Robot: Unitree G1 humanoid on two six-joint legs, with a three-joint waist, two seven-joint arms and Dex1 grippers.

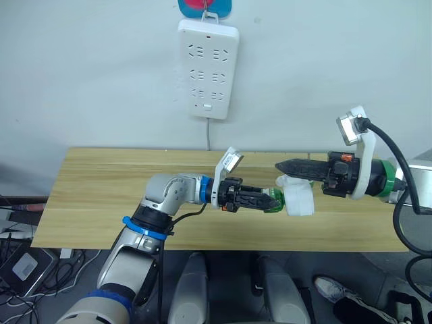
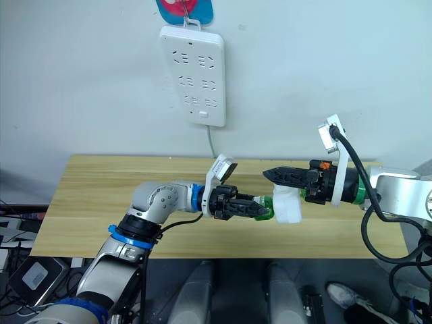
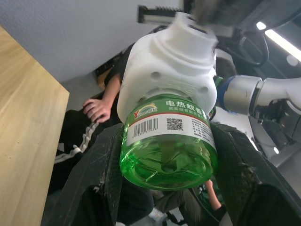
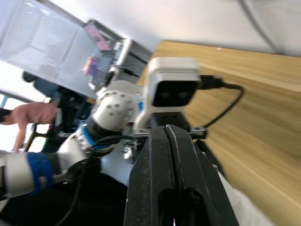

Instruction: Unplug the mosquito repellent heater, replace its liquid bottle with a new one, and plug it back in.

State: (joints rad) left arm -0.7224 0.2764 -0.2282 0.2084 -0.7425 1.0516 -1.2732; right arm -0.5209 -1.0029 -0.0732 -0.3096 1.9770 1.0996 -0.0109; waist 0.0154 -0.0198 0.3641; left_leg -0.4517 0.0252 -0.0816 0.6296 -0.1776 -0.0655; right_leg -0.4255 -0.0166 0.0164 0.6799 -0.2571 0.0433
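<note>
Held in mid-air above the front part of the pale wooden table (image 1: 101, 196): the small white rounded plastic mosquito repellent heater (image 1: 298, 196) with its round translucent green liquid bottle (image 3: 168, 149) joined to it, the bottle's white printed label with barcode facing the left wrist camera. Clamped on the green bottle from both sides, the left gripper (image 1: 264, 201), its black fingers (image 3: 101, 174) pressed against the bottle's wall, arm reaching in from the robot's left and pointing toward the right. Just above and beside the white heater, the right gripper (image 1: 283, 166), its two black fingers (image 4: 171, 162) pressed flat together with nothing visible between them, tips pointing toward the left arm and lying close over the heater's top; contact with the heater not clear. On the grey wall behind the table, a long white power strip (image 1: 208, 69) hanging upright from a hook, its cord running down behind the tabletop. Beyond the bottle in the left wrist view, a seated person's hand (image 3: 96, 109) resting on dark clothing.
</note>
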